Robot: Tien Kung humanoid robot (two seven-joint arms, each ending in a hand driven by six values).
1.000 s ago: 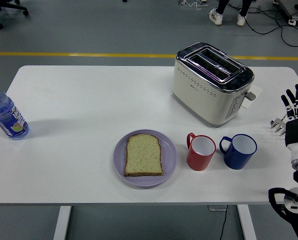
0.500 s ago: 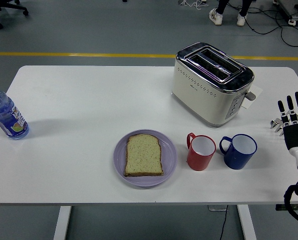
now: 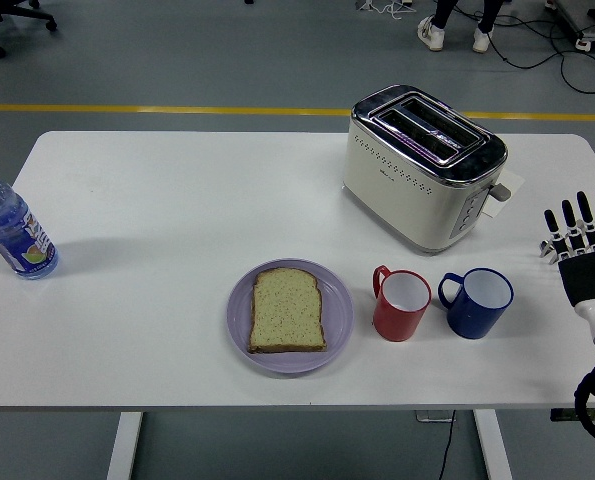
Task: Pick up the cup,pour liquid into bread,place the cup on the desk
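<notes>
While hovering at the desk's (image 3: 177, 200) right edge, fingers spread straight and holding nothing: the robot's black right hand (image 3: 585, 250), palm flat and fingertips toward the far side. Compared with a second ago, shifted lower and a little nearer the cups, fingers now fanned evenly rather than bunched at an angle. Nothing else moved. Judged from this: an arm on the move near the cups, either reaching in for a grasp or drawing away after setting one down; no telling which.

Standing upright on the desk, just right of the lilac round plate (image 3: 239, 325): the red plastic cup with white inside (image 3: 401, 304), long axis vertical, mouth up, handle pointing left and slightly away, toward the plate. Just beside it on the right, close but seemingly apart: a blue cup of the same make (image 3: 476, 301), also upright, handle to the left. Which cup the task means: unclear. Flat on the plate: a slice of brown-crusted bread (image 3: 288, 310), looking dry. No left hand in view.
</notes>
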